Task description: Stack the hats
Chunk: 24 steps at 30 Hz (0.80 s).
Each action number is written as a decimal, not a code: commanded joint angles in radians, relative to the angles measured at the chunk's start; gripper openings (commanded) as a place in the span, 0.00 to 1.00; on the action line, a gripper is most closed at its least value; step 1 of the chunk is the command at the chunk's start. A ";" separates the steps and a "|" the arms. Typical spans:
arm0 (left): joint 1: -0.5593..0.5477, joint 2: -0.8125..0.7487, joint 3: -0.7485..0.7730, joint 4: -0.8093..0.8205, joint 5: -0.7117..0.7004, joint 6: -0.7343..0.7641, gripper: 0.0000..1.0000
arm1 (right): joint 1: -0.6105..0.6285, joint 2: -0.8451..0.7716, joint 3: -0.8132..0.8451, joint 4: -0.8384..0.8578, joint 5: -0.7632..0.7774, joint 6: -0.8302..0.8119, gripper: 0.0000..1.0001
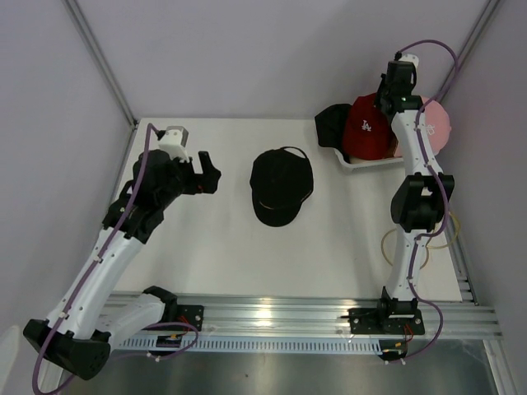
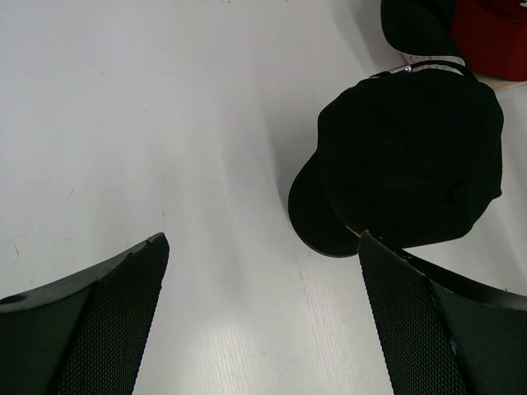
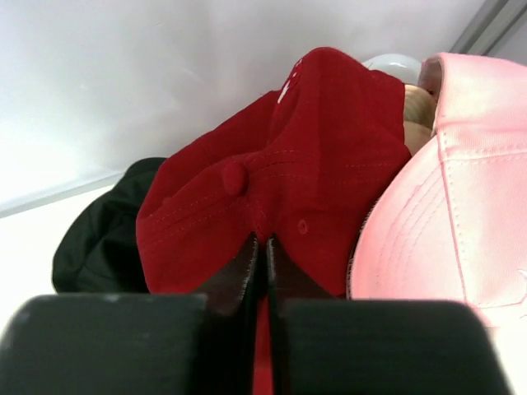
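A black cap [image 1: 282, 187] lies alone, crown up, near the middle of the tabletop [image 1: 214, 247]. Its brim points toward the near edge and its strap arch toward the far edge. The other hats crowd the far right corner. A red cap [image 1: 368, 127] with a white logo sits tilted there, its fabric pinched in the closed right gripper [image 3: 265, 247]. A second black hat [image 1: 331, 125] lies crumpled just left of it, touching. A pink hat [image 1: 440, 123] presses against its right side, and a sliver of tan hat [image 3: 414, 103] shows between them.

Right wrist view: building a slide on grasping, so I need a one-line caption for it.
Right gripper pinches the red baseball cap, between a pink cap and a black hat.
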 commanded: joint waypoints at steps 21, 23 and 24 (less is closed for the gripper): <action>0.009 -0.059 -0.025 0.025 0.158 -0.050 1.00 | 0.293 -0.419 -0.005 0.058 -0.003 -0.035 0.00; 0.009 -0.075 -0.037 0.025 0.132 -0.061 1.00 | 0.359 -0.495 -0.111 0.081 0.020 -0.004 0.00; 0.009 -0.089 -0.037 0.023 0.122 -0.067 1.00 | 0.376 -0.524 -0.154 0.092 0.022 0.054 0.00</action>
